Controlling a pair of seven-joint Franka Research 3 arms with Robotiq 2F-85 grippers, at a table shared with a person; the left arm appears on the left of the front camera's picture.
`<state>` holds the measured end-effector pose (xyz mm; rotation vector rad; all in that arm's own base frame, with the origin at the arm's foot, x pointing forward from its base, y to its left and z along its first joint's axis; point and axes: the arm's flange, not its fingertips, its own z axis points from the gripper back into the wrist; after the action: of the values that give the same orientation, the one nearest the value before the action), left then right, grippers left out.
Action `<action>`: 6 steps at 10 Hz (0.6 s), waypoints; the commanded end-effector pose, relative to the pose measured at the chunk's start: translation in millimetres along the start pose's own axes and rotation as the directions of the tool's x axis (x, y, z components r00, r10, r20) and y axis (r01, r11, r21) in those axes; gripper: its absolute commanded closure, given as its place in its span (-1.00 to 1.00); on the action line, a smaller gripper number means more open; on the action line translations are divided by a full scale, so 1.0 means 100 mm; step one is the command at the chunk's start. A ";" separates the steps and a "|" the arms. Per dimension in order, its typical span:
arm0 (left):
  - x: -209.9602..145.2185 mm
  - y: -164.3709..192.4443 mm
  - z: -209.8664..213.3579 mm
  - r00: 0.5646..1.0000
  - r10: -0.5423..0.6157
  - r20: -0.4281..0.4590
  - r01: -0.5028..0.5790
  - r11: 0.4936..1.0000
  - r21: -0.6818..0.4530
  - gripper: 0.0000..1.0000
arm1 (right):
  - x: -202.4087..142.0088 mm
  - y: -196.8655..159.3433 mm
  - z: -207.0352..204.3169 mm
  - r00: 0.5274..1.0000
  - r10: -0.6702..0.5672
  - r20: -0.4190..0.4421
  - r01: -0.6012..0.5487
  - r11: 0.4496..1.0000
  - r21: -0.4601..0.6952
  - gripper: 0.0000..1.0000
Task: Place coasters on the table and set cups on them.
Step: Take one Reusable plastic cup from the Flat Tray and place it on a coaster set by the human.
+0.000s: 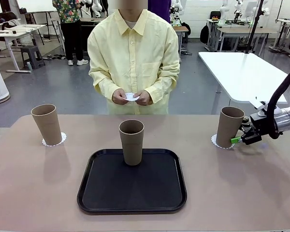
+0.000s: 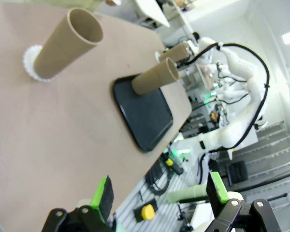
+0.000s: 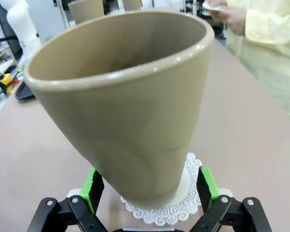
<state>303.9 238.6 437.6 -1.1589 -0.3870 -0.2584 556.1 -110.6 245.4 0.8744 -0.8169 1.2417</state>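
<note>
Progress stands at two sets out of three, as I read it. At ten o'clock on the beige bench [image 1: 34, 193] the left cup [image 1: 47, 124] stands on the left doily [image 1: 62, 139], whose scalloped white edge peeks out around the base. At two o'clock the right cup [image 1: 229, 126] stands likewise on the right doily [image 1: 214, 140]. The right claw [image 1: 238, 139] sits low at its base, released, with a green pad on either side of the cup. In the right wrist view neither pad seems to press the brown wall, so the cup rests on its own weight. The left claw [image 2: 160, 192] is released too and empty, hovering at the bench's edge with the left cup well ahead of it. What is left is the middle cup [image 1: 131, 141], which stands at the twelve o'clock end of the black tray [image 1: 135, 191] in the bench's centre, with no doily under it. The third doily [image 1: 131, 96] is in the person's hands [image 1: 145, 98], held at waist height beyond the bench's twelve o'clock edge. It has yet to be laid down and the cup set on it. The bench top is smooth and matte, bare apart from these things. Behind lie a grey floor [image 1: 48, 92], a white table [image 1: 241, 72] at two o'clock, and more tables farther back.
</note>
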 end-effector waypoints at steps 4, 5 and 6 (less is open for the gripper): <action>-0.01 -0.02 0.02 1.000 -0.003 0.007 0.003 1.000 -0.008 -1.00 | 0.12 0.22 0.30 0.982 -0.054 -0.184 0.037 0.995 -0.095 -1.00; -0.01 -0.02 0.02 1.000 -0.003 0.007 0.003 1.000 -0.008 -1.00 | 0.20 0.35 0.45 0.966 -0.076 -0.248 0.044 0.990 -0.133 -1.00; -0.01 -0.02 0.02 1.000 -0.003 0.007 0.003 1.000 -0.008 -1.00 | 0.36 0.51 0.63 0.940 -0.109 -0.324 0.050 0.981 -0.185 -1.00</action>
<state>303.9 238.6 437.5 -1.1590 -0.3868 -0.2582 532.2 -153.3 288.8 0.6107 -0.6820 1.2189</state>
